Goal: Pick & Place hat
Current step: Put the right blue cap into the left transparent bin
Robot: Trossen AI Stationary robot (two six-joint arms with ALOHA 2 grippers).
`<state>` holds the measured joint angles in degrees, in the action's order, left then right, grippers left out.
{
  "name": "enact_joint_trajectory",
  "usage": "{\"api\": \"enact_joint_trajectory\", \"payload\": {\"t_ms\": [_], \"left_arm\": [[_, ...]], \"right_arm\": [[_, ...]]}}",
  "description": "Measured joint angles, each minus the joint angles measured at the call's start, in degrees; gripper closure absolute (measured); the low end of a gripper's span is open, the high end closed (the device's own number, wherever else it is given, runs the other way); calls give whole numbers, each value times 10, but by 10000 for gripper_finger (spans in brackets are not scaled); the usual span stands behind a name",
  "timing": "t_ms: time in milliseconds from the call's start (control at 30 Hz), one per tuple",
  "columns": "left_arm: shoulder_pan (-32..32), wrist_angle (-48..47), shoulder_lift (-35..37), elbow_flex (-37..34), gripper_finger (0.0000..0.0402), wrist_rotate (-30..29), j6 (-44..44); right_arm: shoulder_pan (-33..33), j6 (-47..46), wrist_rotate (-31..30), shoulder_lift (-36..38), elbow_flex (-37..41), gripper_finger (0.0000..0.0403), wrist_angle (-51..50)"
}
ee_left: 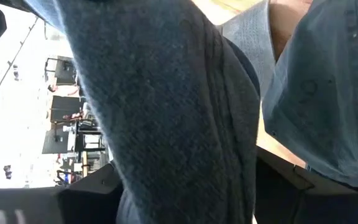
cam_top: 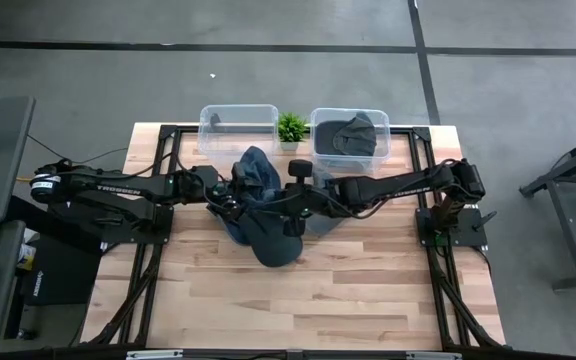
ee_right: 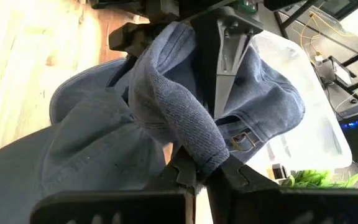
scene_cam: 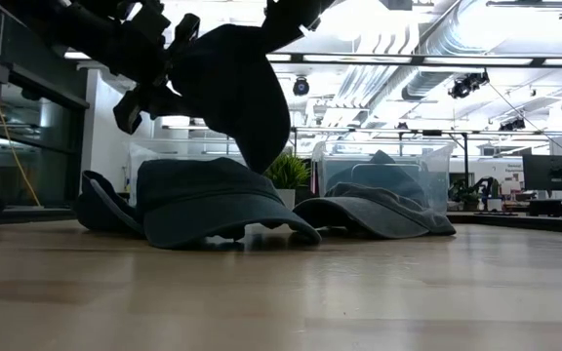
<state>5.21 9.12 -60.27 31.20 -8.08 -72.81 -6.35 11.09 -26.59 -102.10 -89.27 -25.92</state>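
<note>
Hat (cam_top: 349, 136) in right clear bin (cam_top: 378, 150) (left bin (cam_top: 238, 127) seemingly bare), right gripper (cam_top: 236, 196) (cam_top: 290, 196) clamped on lifted hat (cam_top: 263, 205), left gripper part open at it.

Left wrist view: blue hat (ee_left: 185, 118) fills about middle half of picture, too close and blurry. Own fingers show on both sides of cloth.
High view: left gripper (cam_top: 230, 197) and right gripper (cam_top: 290, 200) both partly cover lifted hat.
Low view: arms cut off by top edge. Plant (scene_cam: 287, 172) half hidden behind hat on table (scene_cam: 213, 200).
</note>
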Motion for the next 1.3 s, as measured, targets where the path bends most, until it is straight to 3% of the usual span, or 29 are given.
{"api": "enact_joint_trajectory", "payload": {"t_ms": [233, 367, 533, 767, 1000, 1300], "left_arm": [[0, 1, 0, 0, 192, -3, 34], [0, -1, 0, 0, 253, -4, 41], [0, -2, 0, 0, 379, -15, 43], [0, -7, 0, 0, 391, -44, 50], [0, -7, 0, 0, 391, -52, 56], [0, 29, 0, 0, 392, -79, 53]], "right_arm": [[0, 2, -1, 0, 0, 396, 6], [0, 3, -2, 1, 0, 396, 6], [0, 3, -2, 1, 0, 396, 4], [0, 3, -4, 1, 0, 395, 4], [-1, 1, -56, 2, 0, 311, 3], [-2, -41, -60, 40, 0, 200, -39]]}}
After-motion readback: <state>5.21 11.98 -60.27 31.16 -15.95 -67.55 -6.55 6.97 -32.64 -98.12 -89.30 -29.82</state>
